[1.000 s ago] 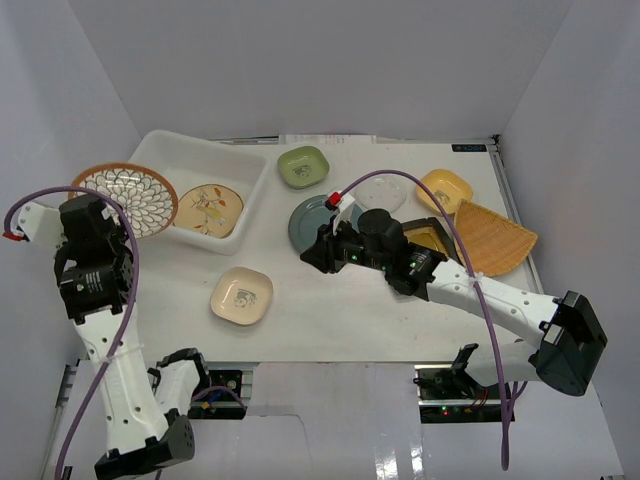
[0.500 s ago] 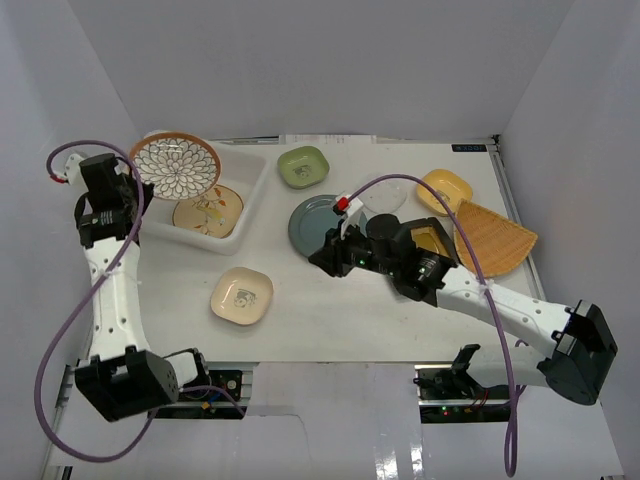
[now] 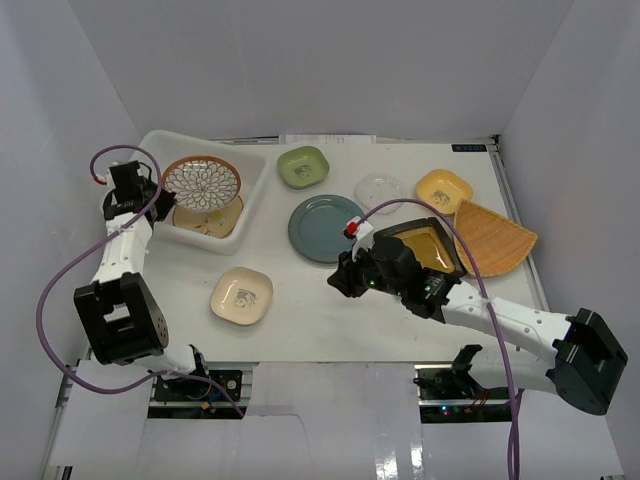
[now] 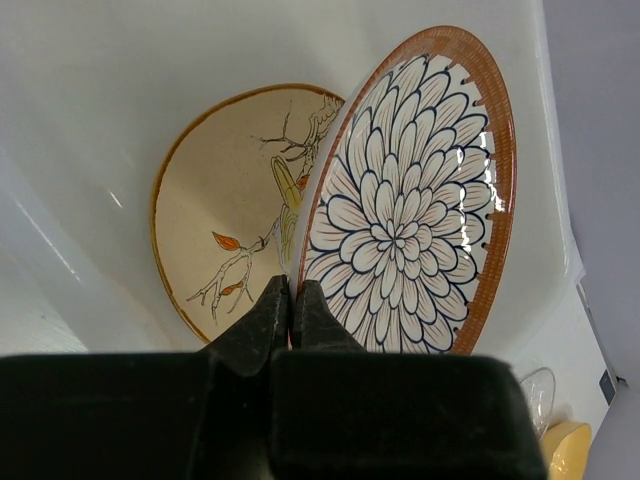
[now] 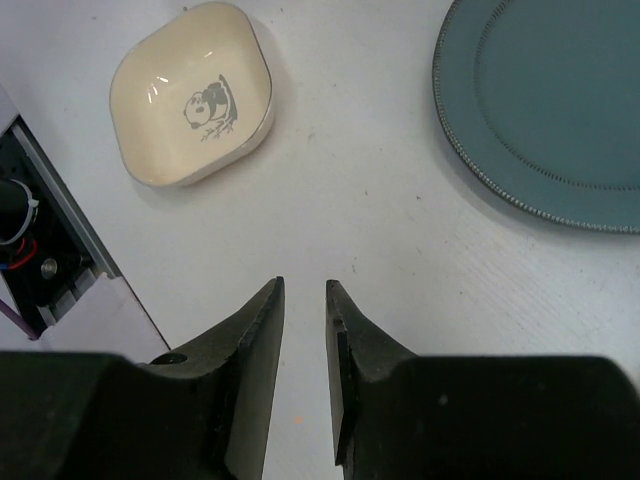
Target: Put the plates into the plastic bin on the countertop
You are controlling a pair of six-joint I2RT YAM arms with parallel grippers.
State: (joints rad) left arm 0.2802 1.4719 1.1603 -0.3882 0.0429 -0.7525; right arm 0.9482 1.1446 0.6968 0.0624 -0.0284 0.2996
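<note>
Carrying brown plate [image 4: 410, 200], pinched in my left gripper [image 4: 290, 298], now over bin [image 3: 215, 148] upper left, ready to release; right gripper [image 5: 303, 300] ajar, empty

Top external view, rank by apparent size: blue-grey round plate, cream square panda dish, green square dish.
1. Blue-grey round plate
2. Cream square panda dish, though it lies nearer the camera
3. Green square dish

Petal-patterned plate [image 4: 410, 210] finished in glossy glaze, plastic bin [image 4: 100, 80] moulded in smooth translucent white, blue-grey plate [image 5: 560, 100] finished matt, fan-shaped plate [image 3: 507, 240] textured as woven, countertop [image 5: 380, 230] finished matt white.
</note>
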